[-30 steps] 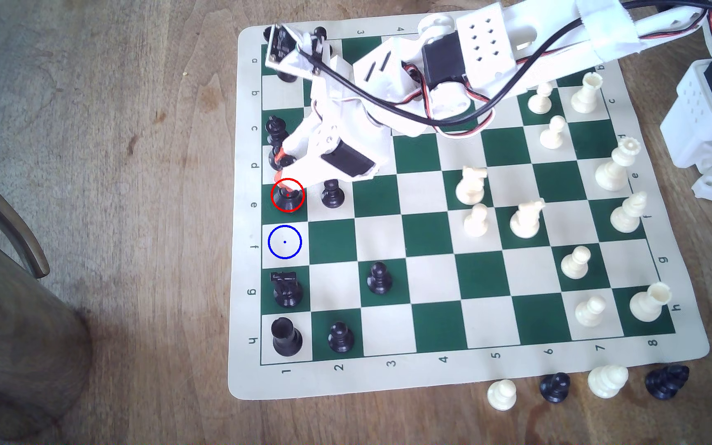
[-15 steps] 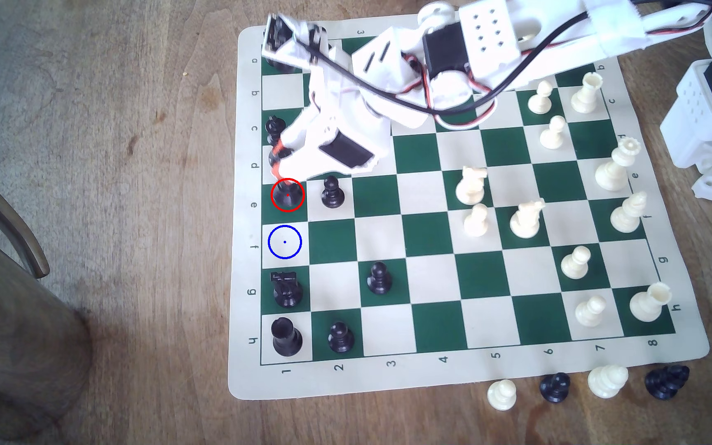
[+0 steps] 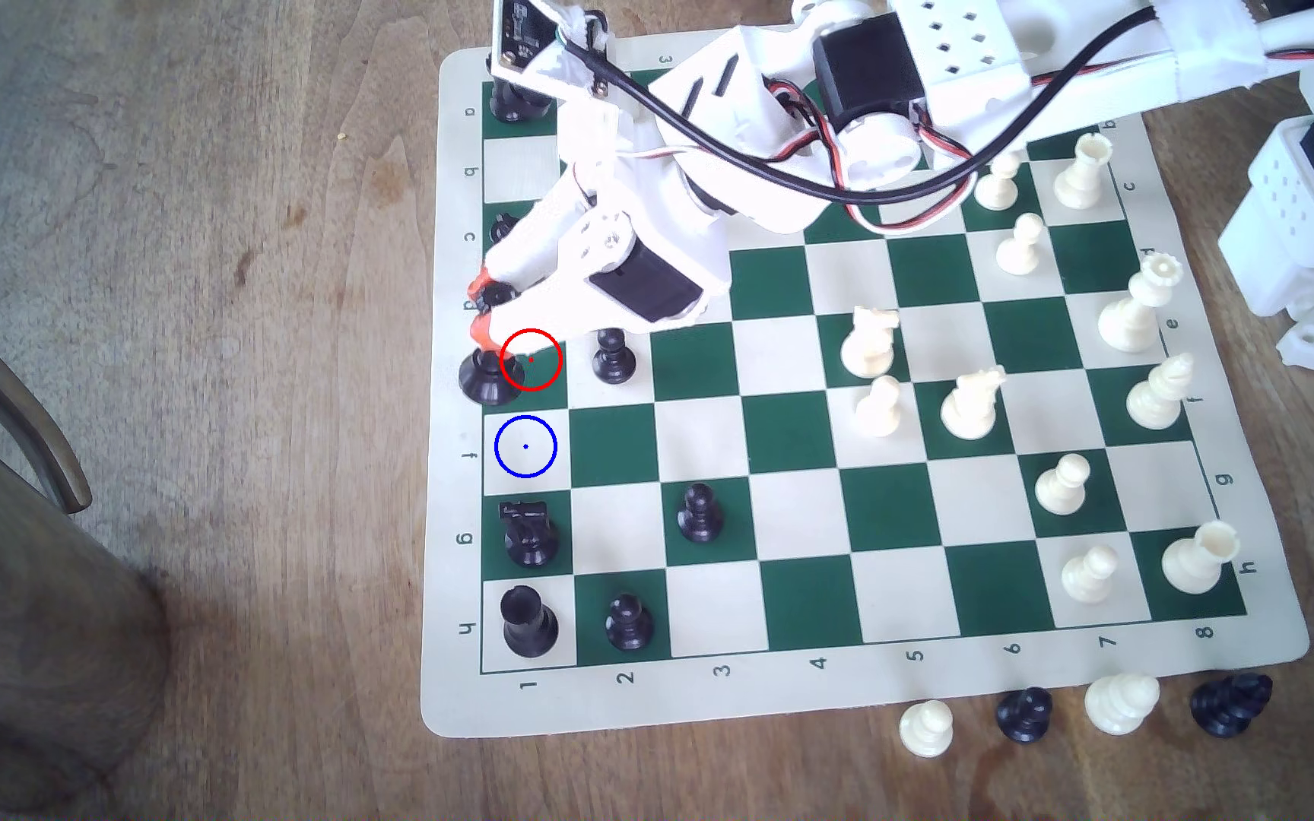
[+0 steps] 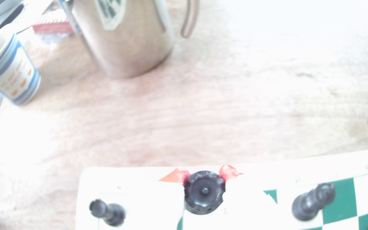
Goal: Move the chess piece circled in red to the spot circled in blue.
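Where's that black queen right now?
In the exterior view the queen hangs clamped in the tool, at the board's left edge, just left of the red ring.

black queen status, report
Gripper shut on black queen. Queen off the red ring, base over board edge. Blue-ringed square free, nothing blocking.

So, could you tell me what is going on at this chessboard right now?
The robot arm is moving the black queen. Its tool is closed on the top of the queen, with an orange-tipped finger on either side of the coronet. In the exterior view the queen's base sits left of the red ring, over the board's margin. The blue-ringed cream square next along the rank holds no piece, so the placement is not yet done.
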